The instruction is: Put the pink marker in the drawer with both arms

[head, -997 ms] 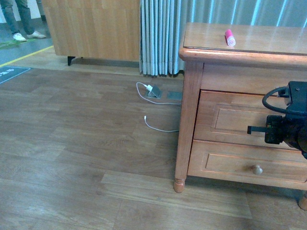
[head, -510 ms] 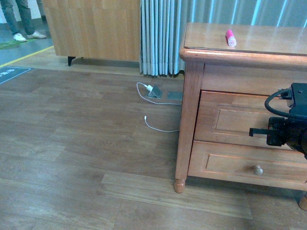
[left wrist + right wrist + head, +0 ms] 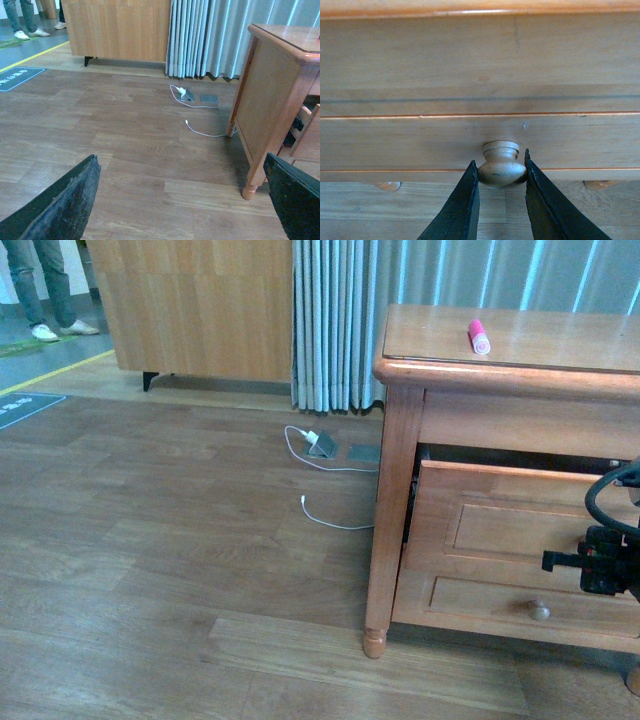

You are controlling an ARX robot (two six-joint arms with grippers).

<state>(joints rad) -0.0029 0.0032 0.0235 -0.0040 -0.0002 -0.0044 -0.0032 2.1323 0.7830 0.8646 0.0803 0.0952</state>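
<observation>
The pink marker (image 3: 479, 336) lies on top of the wooden cabinet (image 3: 500, 375), toward its front. The drawer (image 3: 500, 525) under the top is pulled partly out, with a dark gap above its front. In the right wrist view my right gripper (image 3: 500, 160) is shut on the drawer's round wooden knob (image 3: 500, 167), one finger on each side. My right arm (image 3: 605, 565) shows at the front view's right edge, in front of the drawer. My left gripper (image 3: 181, 167) is open and empty above the floor, left of the cabinet (image 3: 270, 95).
The lower drawer with its own knob (image 3: 539, 612) is closed. A white cable (image 3: 325, 515) and a charger (image 3: 320, 443) lie on the floor by a grey curtain (image 3: 335, 320). A wooden counter (image 3: 200, 300) stands behind; a person's legs (image 3: 35, 290) show far left.
The drawer has come out from the cabinet, opening a dark gap above its front. My right arm has drawn back with the knob, lower and further right in the view.
</observation>
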